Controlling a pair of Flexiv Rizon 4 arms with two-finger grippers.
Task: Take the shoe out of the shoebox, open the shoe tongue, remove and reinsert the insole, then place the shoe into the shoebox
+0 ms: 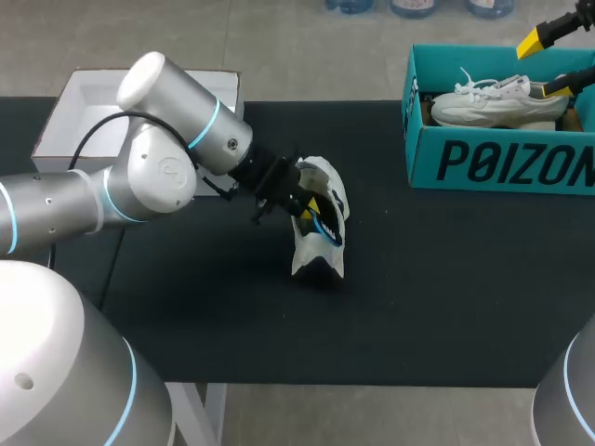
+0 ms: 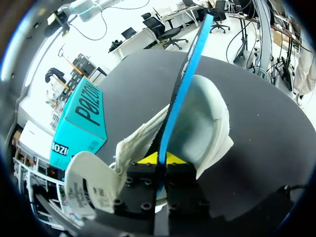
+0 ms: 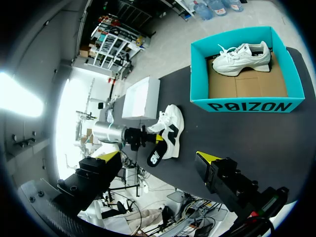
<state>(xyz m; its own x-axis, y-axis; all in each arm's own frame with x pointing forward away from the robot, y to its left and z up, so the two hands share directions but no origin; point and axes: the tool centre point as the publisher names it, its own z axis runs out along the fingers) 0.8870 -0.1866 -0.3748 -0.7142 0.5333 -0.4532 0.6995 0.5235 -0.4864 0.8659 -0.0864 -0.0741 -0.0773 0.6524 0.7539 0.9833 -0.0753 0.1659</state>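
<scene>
A white shoe (image 1: 321, 223) with black and blue trim lies on the black table mat, mid-table. My left gripper (image 1: 309, 208) is at the shoe's opening. In the left wrist view this gripper (image 2: 159, 159) is shut on the thin blue insole (image 2: 183, 91), which stands edge-on out of the white shoe (image 2: 207, 123). The teal shoebox (image 1: 502, 163) stands at the back right with a second white shoe (image 1: 497, 100) inside. My right gripper (image 1: 548, 65) hangs open above the box. Its own view shows the gripper (image 3: 157, 157) empty, high over the shoe (image 3: 170, 129) and the shoebox (image 3: 247, 103).
A white box lid (image 1: 88, 116) lies at the back left, behind my left arm, and shows in the right wrist view as the lid (image 3: 140, 98). The black mat (image 1: 446, 297) is bare in front of the shoebox and the shoe.
</scene>
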